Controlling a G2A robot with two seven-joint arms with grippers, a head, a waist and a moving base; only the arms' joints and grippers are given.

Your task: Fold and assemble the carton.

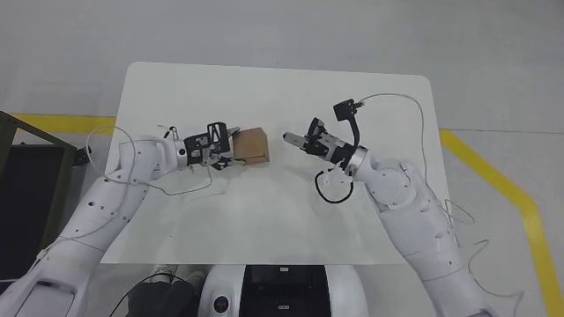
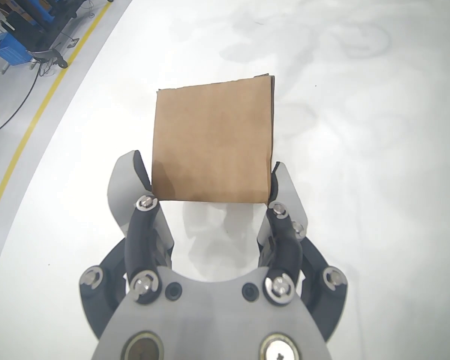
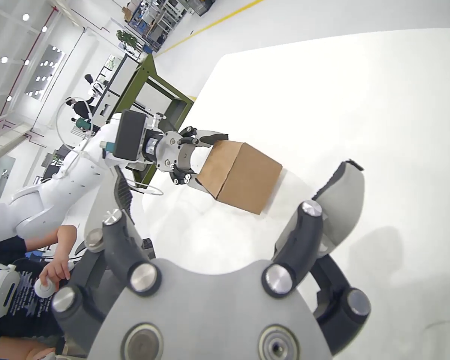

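Left fingers [image 2: 124, 178] grip carton [image 2: 213, 144]; right fingers [image 3: 343, 192] spread, near.

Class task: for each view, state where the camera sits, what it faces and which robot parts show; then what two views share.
Top view: above the arms, looking down at the table; left gripper and right gripper show.
Left wrist view: on the left wrist, facing the carton along its own fingers, which clasp it.
Right wrist view: on the right wrist, facing the carton and left arm across the table; own open fingers show.
Shared: both wrist views show the carton in the left gripper.
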